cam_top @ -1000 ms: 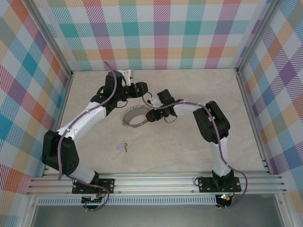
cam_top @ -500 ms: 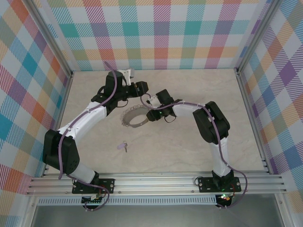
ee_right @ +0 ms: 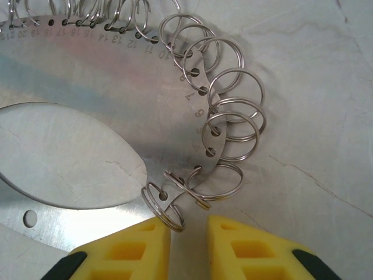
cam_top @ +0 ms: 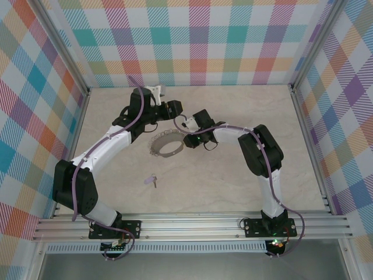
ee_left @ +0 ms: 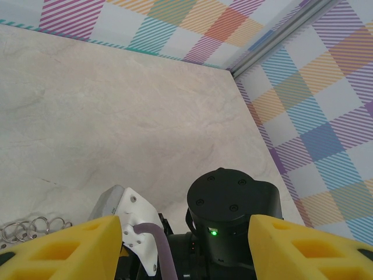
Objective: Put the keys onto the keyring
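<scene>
Right wrist view gives the best look at the keyring (ee_right: pixel 87 111): a flat, silvery plate bent into a hoop, with tiny numbers stamped beside a row of holes along its outer edge. Small wire rings (ee_right: pixel 236 119) loop through those holes and overlap one another like scales. The right end effector (ee_right: pixel 187 224) sits at the plate's edge with its yellow fingers (ee_right: pixel 134 242) drawn close together. A narrow slot is left between them, and I can make out nothing gripped in it; one little ring lies against the tip of one finger.

From above, the keyring lies flat near the middle of the counter (cam_top: pixel 233 186), towards the back. The key (cam_top: pixel 152 181), tiny and pale lilac, lies on its own well apart from it, nearer the arm bases.

The left end effector (ee_left: pixel 183 233) hangs spread wide with nothing held, above the right arm's wrist (ee_left: pixel 233 204).

Broad bare counter runs out to the right of the arms and behind them, up to the walls (cam_top: pixel 198 41). That surface is pale, marbled beige. Pastel plaid covers the walls, aluminium posts (cam_top: pixel 317 46) stand at the corners, and a metal rail (cam_top: pixel 192 224) closes the near edge.
</scene>
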